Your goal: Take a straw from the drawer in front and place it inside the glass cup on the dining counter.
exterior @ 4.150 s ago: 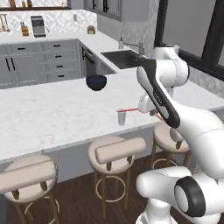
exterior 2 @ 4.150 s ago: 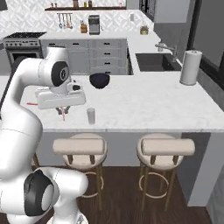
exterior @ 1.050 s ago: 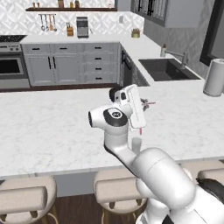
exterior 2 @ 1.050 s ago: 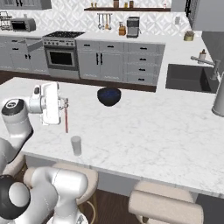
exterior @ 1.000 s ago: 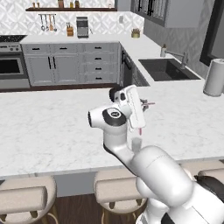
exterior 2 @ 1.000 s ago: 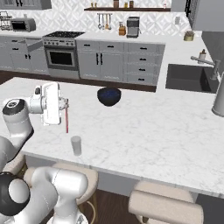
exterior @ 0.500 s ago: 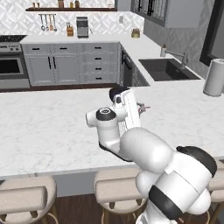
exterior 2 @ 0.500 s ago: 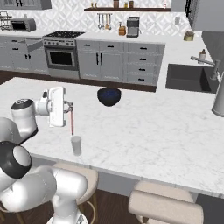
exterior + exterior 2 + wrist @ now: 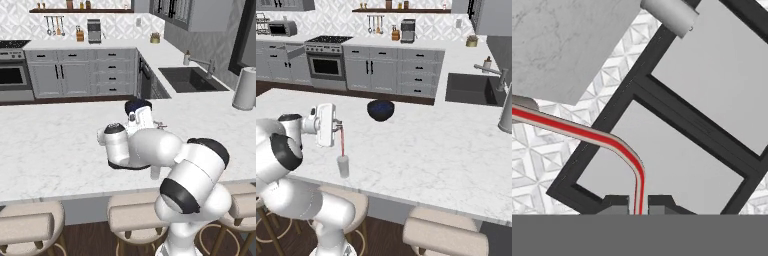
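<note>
Long white marble-veined counter [image 9: 421, 145], round dark-blue bowl [image 9: 380, 110] beyond the tool [image 9: 338, 124]. Pinched on a thin red drinking straw [image 9: 342, 141] hanging straight below; lower end not yet inside the small clear glass cup [image 9: 343, 166].

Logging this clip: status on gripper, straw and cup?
Gripper shut on thin red straw. Straw upright, lower end not yet in clear glass cup. Dark-blue bowl well apart, nothing blocking.
</note>
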